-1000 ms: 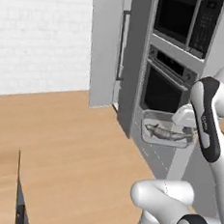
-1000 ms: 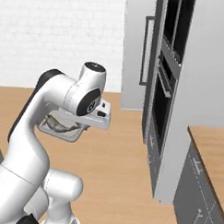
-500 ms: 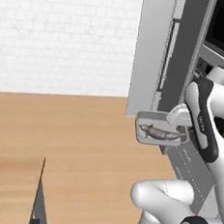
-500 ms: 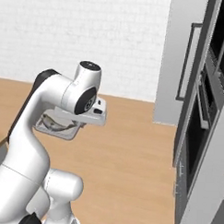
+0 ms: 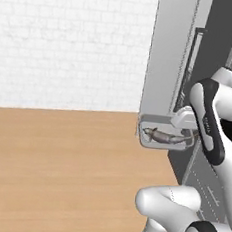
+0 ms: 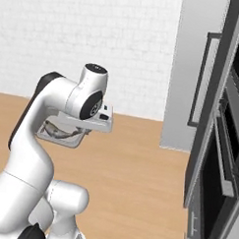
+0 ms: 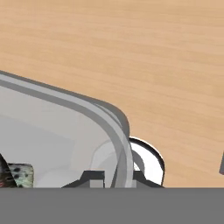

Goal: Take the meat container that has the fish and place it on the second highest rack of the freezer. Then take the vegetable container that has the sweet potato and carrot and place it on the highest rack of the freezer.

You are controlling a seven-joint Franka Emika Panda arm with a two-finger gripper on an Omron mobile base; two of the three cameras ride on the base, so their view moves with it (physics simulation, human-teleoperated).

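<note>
Hand view: gripper (image 7: 114, 177) is pinching the rim of the meat container (image 7: 52, 131), jaws almost fully closed, one finger inside the wall and one outside; a scrap of the fish (image 7: 19, 175) is peeking in at the lower left and wooden floor (image 7: 144, 52) is lying beyond. Left base view: the tray (image 5: 158, 137) is hanging level in the air off the wrist, clear of the floor, with the slim grey fish (image 5: 163, 137) lying along it inside. Just behind it the tall grey cabinet front (image 5: 169, 58) is standing, with a long black bar handle (image 5: 190, 65) on the dark unit next to it. Right base view: the same tray (image 6: 62, 133) is sitting under the hand, the cabinet panel (image 6: 192, 70) is well apart to the right, and the white brick wall (image 6: 85, 36) is closing off the back. No freezer shelves are showing, so judging this as the carry leg toward the freezer, first placement not yet done. To do it well: keeping the wrist flat so the fish is not sliding out, since the grip is on one edge only and the tray could tip; keeping the tray's far corner off the cabinet face and handle while approaching; lining up square with the second highest rack before pushing in.
</note>
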